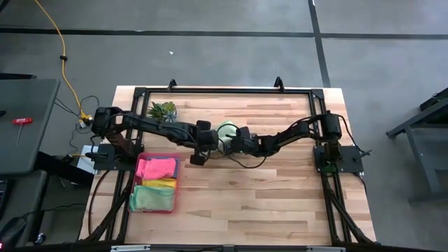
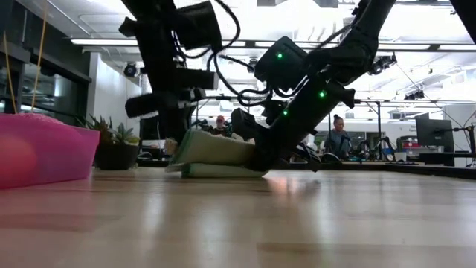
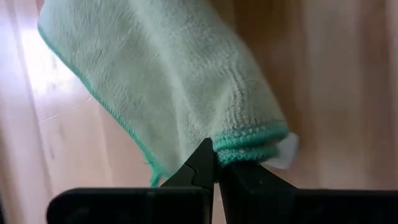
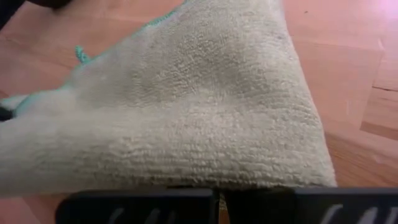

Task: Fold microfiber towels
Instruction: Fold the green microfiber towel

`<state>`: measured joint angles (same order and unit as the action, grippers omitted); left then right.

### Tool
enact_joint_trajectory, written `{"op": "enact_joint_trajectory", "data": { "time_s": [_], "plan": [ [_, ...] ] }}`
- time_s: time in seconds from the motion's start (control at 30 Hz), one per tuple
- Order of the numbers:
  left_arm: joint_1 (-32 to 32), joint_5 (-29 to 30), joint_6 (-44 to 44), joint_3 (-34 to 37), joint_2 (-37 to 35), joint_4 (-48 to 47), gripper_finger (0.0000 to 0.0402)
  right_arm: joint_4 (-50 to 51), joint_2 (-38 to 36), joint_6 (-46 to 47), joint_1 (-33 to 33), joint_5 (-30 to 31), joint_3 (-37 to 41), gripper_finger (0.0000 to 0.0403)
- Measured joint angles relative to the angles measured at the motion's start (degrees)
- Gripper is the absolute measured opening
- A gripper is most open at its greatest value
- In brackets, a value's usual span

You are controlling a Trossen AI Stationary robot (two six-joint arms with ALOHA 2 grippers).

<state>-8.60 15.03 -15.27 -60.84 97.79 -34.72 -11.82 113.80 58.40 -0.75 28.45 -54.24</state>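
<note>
Pink tray (image 1: 137,183) at table's (image 1: 280,203) left-front edge w/ folded pink towel (image 1: 155,168), yellow towel (image 1: 161,183) & green towel (image 1: 150,198) inside. Plant (image 1: 162,109) near back edge. Mid-table, pale green towel (image 1: 225,133) lies folded btwn both arms. Left gripper (image 3: 216,169) jaws closed, pinching its teal-stitched corner. Right gripper (image 4: 219,194) jaws closed on towel's opposite folded edge.
</note>
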Motion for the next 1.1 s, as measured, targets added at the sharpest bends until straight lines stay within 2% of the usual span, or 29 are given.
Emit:
{"op": "enact_joint_trajectory", "data": {
  "time_s": [0.23, 0.5, 0.67, 0.9, 1.1],
  "plan": [
    [-0.3, 5.0, -3.3, 0.1, 2.2, 0.8, 0.0001, 0.4, -0.6, -0.3, 0.0, -1.0, 0.0, 0.0000],
    [-2.2, 5.7, -3.4, 0.1, 2.7, 1.8, 0.0011, 0.3, -0.8, -1.7, 0.0, -1.8, 0.1, 0.0000],
    [-3.3, 5.9, -3.4, 0.1, 2.7, 2.0, 0.0055, 2.1, -2.3, -5.0, 0.0, -2.4, 0.1, 0.0000],
    [-3.8, 6.0, -3.4, -1.3, 2.6, 1.9, 0.0132, 9.6, -6.9, -9.5, -0.8, -2.1, 0.1, 0.0000],
    [-3.8, 5.3, -3.4, -4.1, 2.2, -2.1, 0.0171, 17.3, -12.1, -14.0, -0.9, -2.5, 0.1, 0.0000]
  ]
}}
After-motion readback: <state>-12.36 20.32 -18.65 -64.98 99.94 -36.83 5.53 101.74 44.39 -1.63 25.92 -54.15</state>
